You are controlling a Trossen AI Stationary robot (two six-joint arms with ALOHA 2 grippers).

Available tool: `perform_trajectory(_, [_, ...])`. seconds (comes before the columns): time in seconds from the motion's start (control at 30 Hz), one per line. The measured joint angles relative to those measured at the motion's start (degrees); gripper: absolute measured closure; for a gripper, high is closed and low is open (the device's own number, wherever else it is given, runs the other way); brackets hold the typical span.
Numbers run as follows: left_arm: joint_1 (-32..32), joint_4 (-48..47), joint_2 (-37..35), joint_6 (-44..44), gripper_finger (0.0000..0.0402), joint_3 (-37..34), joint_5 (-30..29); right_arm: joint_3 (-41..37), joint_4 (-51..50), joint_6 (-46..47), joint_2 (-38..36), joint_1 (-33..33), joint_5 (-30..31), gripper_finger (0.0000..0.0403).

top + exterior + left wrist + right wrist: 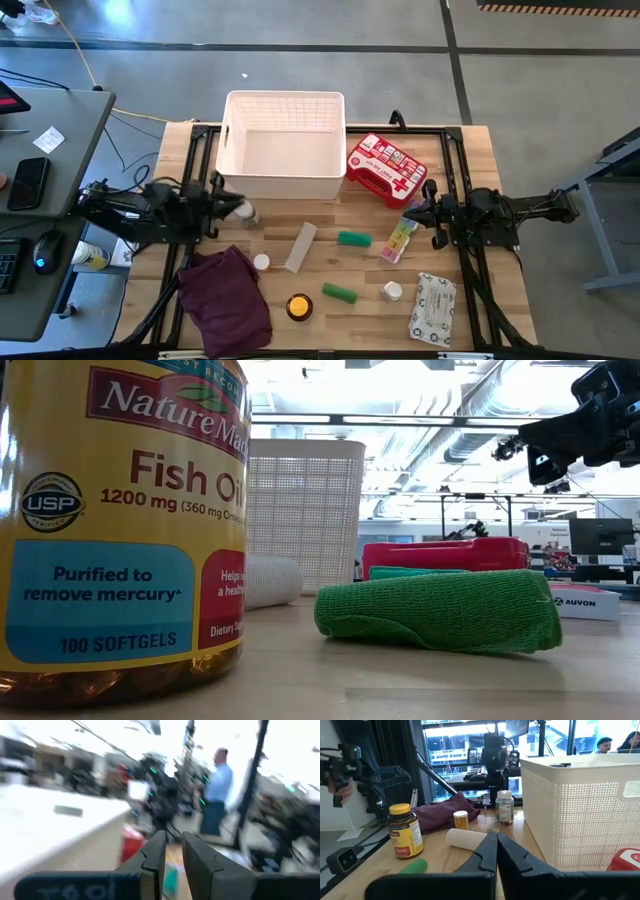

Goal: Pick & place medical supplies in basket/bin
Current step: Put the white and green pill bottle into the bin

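The white basket (pixel 285 148) stands at the table's far middle, and the red first-aid case (pixel 388 168) lies on its right. Loose on the wood lie two green rolls (pixel 354 238) (pixel 339 292), a white roll (pixel 300 247), the rainbow pill organiser (pixel 400 238), small white bottles (pixel 261 262) (pixel 392 291), a yellow-lidded amber bottle (pixel 299 306) and the wipes pack (pixel 432 308). My left gripper (pixel 228 207) hovers at the table's left beside a white bottle (pixel 504 807). Its fingers (pixel 155 851) stand a narrow gap apart, holding nothing. My right gripper (pixel 496 840) waits shut at the right, above the pill organiser.
A dark purple cloth (pixel 225 298) lies crumpled at the near left. A desk with a phone and a mouse (pixel 40 180) stands left of the table. People show in the room beyond (pixel 217 790). Bare wood lies between the basket and the loose items.
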Motion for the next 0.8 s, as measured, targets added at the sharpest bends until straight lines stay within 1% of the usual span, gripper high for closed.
perform_trajectory(0.07, [0.0, 1.2, 0.0, -0.1, 0.0302, 1.1, -3.8, 0.0, 0.0, 0.0, 0.0, 0.0, 0.0, 0.0402])
perform_trajectory(0.1, [0.1, 2.1, 0.0, 0.0, 0.0302, 1.6, -4.8, 0.0, 0.0, 0.0, 0.0, 0.0, 0.0, 0.0402])
perform_trajectory(0.23, [0.0, 3.4, 0.2, -1.8, 0.0302, 4.4, -5.0, 0.0, 0.0, 0.0, 0.0, 0.0, 0.0, 0.0402])
perform_trajectory(0.37, [0.0, 2.4, 2.9, -3.0, 0.0302, 8.0, -5.0, 0.0, 0.0, 0.0, 0.0, 0.0, 0.0, 0.0402])
perform_trajectory(0.5, [0.0, 2.4, 9.2, -2.9, 0.0302, 13.6, -5.0, 0.0, 0.0, 0.0, 0.0, 0.0, 0.0, 0.0402])
perform_trajectory(0.7, [0.0, 0.8, 23.0, -1.2, 0.0302, 24.4, -5.8, 0.0, 0.8, 0.4, 0.0, 0.0, 0.0, 0.0402])
perform_trajectory(0.8, [0.0, -0.7, 29.8, -2.4, 0.0302, 30.4, -8.0, 0.5, 7.6, 3.7, 0.0, -0.1, 0.7, 0.0402])
